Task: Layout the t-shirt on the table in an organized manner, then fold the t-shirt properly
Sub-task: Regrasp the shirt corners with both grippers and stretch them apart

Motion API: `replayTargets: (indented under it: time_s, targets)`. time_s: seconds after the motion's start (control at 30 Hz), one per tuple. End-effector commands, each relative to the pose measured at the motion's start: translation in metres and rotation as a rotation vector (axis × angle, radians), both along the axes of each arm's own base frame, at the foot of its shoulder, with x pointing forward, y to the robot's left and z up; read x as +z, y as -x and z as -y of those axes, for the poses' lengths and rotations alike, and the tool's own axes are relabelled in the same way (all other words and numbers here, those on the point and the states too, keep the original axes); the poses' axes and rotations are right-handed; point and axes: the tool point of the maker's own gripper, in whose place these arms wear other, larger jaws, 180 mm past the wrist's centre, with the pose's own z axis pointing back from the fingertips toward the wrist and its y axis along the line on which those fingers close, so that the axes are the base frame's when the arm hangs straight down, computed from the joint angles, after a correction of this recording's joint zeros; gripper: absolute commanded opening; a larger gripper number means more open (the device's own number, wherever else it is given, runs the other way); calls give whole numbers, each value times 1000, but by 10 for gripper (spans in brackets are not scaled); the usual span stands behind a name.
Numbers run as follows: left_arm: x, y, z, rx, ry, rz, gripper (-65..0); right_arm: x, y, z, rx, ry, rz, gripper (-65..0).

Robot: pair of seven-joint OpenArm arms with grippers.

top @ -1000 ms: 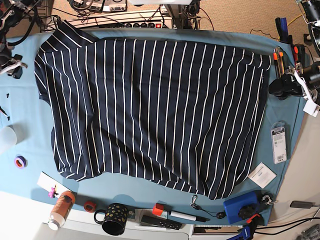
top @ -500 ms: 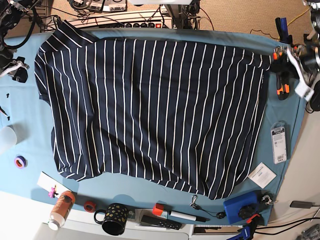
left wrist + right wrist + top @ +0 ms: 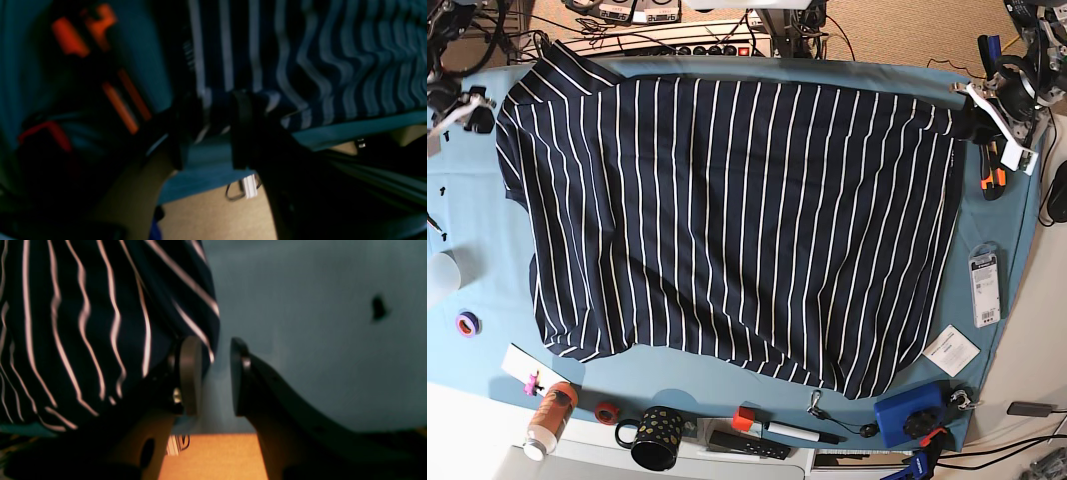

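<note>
- Your t-shirt (image 3: 737, 220) lies spread flat across most of the table (image 3: 472, 250), stripes running from the far edge toward the near edge
- Your left gripper (image 3: 213, 130) hovers over the shirt's corner by the table's far edge, its jaws part open above the striped cloth
- Your right gripper (image 3: 215, 373) hovers at the opposite far corner, jaws apart, one pad above the shirt's edge, teal cloth showing between them
</note>
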Motion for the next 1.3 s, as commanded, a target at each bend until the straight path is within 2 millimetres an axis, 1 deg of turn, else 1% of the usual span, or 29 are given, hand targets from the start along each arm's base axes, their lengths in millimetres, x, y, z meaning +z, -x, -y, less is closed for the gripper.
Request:
replayTargets:
  time_s: [0.0, 0.1, 0.27, 0.33, 0.4, 0.5, 0.67, 0.83, 1.27]
  targets:
    - [7, -4, -3, -5, -4, 22, -443, 16, -9, 2, 23, 11, 55, -494]
    - [2, 3, -1, -24, -1, -15, -443, 13, -2, -1, 28, -8, 38, -494]
    - [5, 3, 9, -56, 47, -4, -443, 8, 6, -2, 34, -13, -13, -494]
    - [4, 6, 12, -63, 60, -23, -443, 7, 7, -4, 37, -21, -18, -494]
    - [1, 11, 13, -72, 62, -53, -443, 8, 9, -11, 48, -63, 1, -494]
    - [3, 10, 15, -98, 65, -36, -443, 11, 13, -21, 60, -124, 27, -494]
    - [4, 10, 22, -131, 75, -28, -443, 6, 21, -20, 59, -116, -13, -493]
    - [4, 12, 25, -198, 52, -10, -443, 4, 24, -20, 62, -117, -30, -493]
    - [2, 12, 21, -190, 30, -10, -443, 6, 21, -23, 66, -134, -13, -488]
